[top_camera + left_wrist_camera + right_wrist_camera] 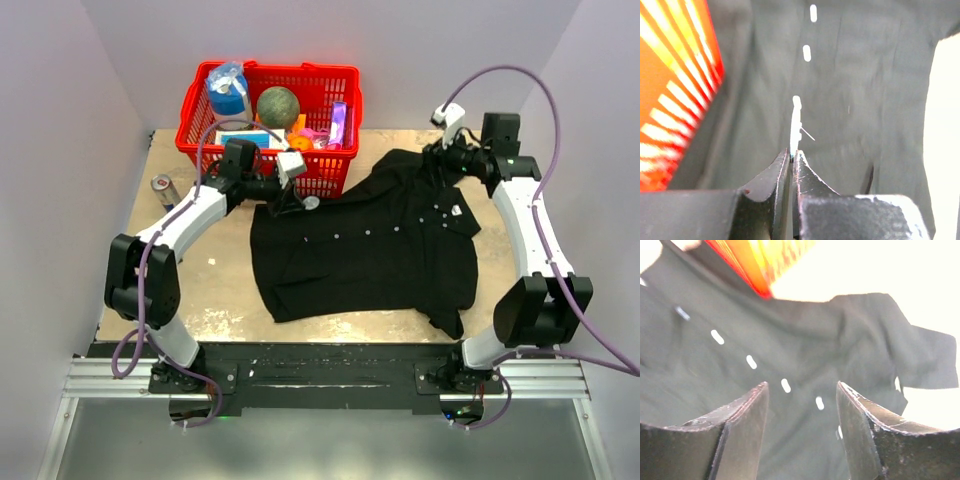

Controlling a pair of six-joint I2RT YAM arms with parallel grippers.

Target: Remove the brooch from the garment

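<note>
Left wrist view showed our left gripper [792, 156] closed on the rim of the brooch [795, 121], at frame centre over the garment [870, 100]; we judged it light, stiff, slippery, best held edgewise; right gripper [801, 388] gaped empty.

Shirt [370, 255]: was black woven cloth, matt and softly creased, its small buttons [368, 233] white, smooth and plastic-looking; brooch [312, 202]: was a pale silvery disc, smooth and bright like metal. Basket [335, 165]: was red plastic lattice, slightly glossy; table [215, 285]: was a tan wood-look board, matt, with pale scuffs and worn patches. Left gripper fingers [812, 182] and right gripper fingers [742, 412]: were black, matt and hard, edges chipped and scratched pale; arm shells [190, 222]: were white, smooth, faintly glossy plastic.
</note>
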